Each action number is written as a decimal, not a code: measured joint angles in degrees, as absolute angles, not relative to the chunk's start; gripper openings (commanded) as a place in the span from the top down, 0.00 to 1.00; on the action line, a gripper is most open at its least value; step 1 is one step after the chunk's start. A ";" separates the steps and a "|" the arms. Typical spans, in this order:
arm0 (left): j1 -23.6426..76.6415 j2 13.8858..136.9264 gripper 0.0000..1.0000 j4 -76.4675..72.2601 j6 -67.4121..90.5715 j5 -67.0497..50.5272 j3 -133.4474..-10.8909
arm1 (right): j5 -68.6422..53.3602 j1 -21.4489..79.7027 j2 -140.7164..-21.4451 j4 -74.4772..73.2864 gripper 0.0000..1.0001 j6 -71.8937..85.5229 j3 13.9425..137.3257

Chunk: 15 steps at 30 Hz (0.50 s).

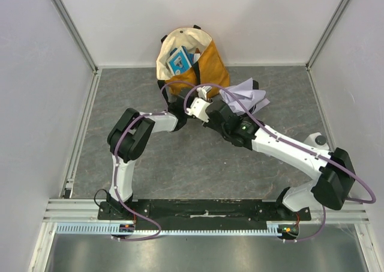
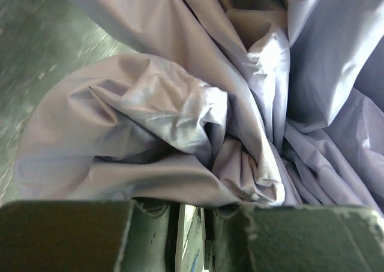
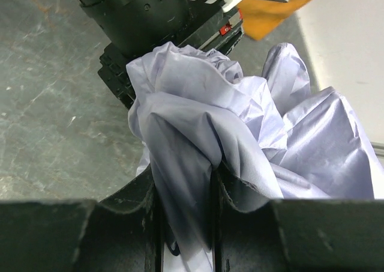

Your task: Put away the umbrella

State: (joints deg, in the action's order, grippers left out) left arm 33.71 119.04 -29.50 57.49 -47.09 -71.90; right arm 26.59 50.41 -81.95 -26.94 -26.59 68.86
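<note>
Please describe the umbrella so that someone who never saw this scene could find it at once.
Find the mustard-and-cream tote bag at the back of the grey table. Immediately to its right is the umbrella. It is the only crumpled, pale lavender fabric there, unlike the upright bag.

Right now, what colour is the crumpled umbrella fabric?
Pale lavender-white, plain with no print. The umbrella shows best in the right wrist view.

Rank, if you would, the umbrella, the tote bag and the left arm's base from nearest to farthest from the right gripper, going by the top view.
1. The umbrella: mid-right, its fabric pinched in the right gripper.
2. The tote bag: just behind and to the left, by the back wall.
3. The left arm's base: far off at the near-left edge.
</note>
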 measured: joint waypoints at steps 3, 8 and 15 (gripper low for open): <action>33.76 119.44 0.80 -29.56 56.29 -46.17 -67.94 | 25.32 51.00 -83.09 -25.41 1.00 -26.02 65.73; 33.76 119.39 0.79 -28.18 51.66 -43.09 -59.72 | 22.11 53.69 -86.76 -23.75 1.00 -24.03 62.11; 33.71 112.86 0.76 -28.40 46.39 -37.45 -47.62 | 12.45 55.20 -89.17 -22.70 1.00 -21.76 60.53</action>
